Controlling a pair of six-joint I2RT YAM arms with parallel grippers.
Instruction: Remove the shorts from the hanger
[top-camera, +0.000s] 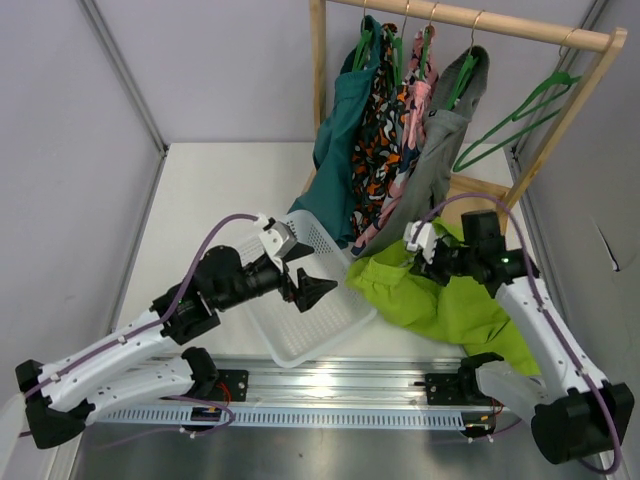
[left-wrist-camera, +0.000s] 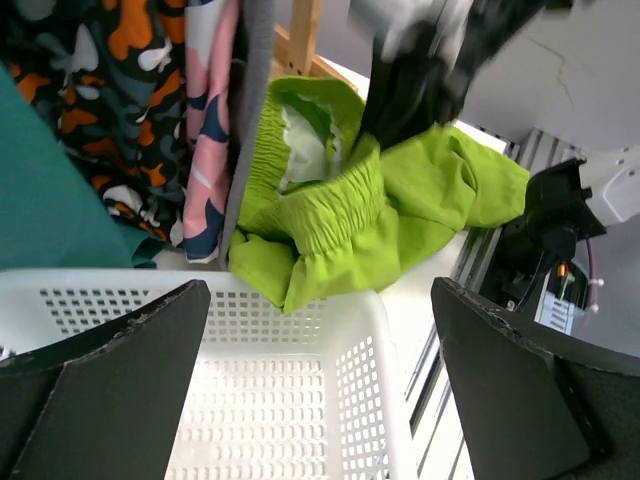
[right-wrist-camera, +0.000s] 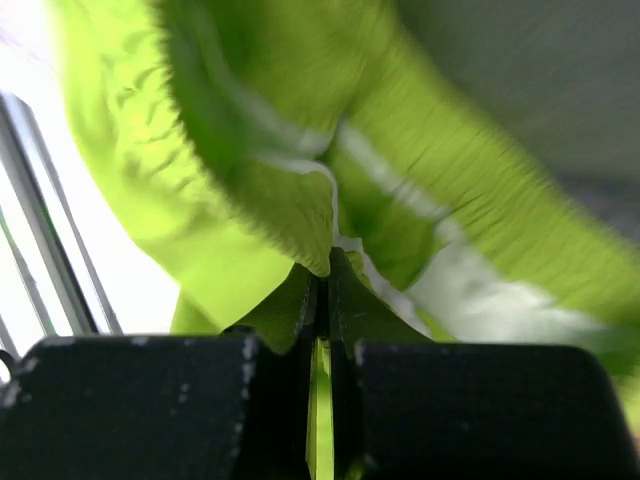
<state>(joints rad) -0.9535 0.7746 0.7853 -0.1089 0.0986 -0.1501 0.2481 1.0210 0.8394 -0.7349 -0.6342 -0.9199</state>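
- We see the right arm rising from its base at the near right corner, its forearm slanting up and to the left, with the wrist turned left toward the hanging clothes.
- The right gripper (top-camera: 415, 258) is pressed together on a fold of the shorts (top-camera: 440, 300). In its own wrist view the fingers (right-wrist-camera: 290, 300) meet with lime green cloth pinched between them.
- The shorts lie in a rumpled heap on the table (top-camera: 220, 190), just right of the basket (top-camera: 320, 330) and partly under the right forearm. The gathered waistband (left-wrist-camera: 330, 215) is lifted toward the gripper.
- The left arm reaches from the near left corner up and to the right, elbow bent, with the wrist pointing right over the basket.
- The left gripper (top-camera: 305, 272) is spread wide and holds nothing. Its two fingers (left-wrist-camera: 110, 350) frame the white basket rim (left-wrist-camera: 380, 330) in the wrist view, with the shorts beyond it.
- Behind, a wooden rack (top-camera: 480, 20) carries teal, patterned, pink and grey clothes (top-camera: 385, 140) on green hangers.
- One bare green hanger (top-camera: 520, 115) hangs at the right end of the rail.
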